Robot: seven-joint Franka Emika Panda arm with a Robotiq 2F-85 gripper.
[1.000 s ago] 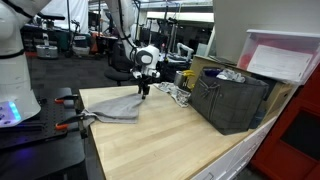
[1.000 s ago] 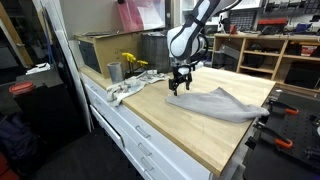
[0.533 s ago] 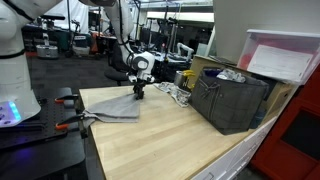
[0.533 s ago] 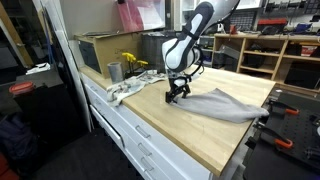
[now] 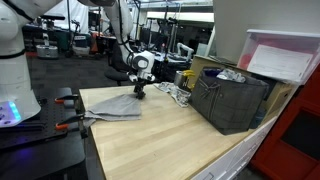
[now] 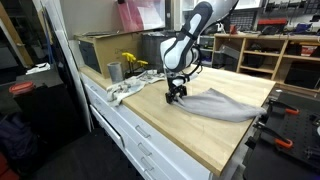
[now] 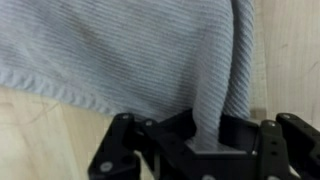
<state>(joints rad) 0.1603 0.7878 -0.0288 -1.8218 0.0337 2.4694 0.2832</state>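
pinching a fold of the grey cloth [image 6: 218,104], the pincer [image 6: 175,97] is clamped on it over the wooden table [image 6: 190,135]

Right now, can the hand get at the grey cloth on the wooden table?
Probably yes. The hand sits down on the edge of the grey cloth, and the wrist view shows a fold pinched in its grip. Nothing on the wooden table stands between them.

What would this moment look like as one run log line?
gripper: pinching a fold of grey cloth | cloth: rest lies on wooden table | nearby: dark bin, apart
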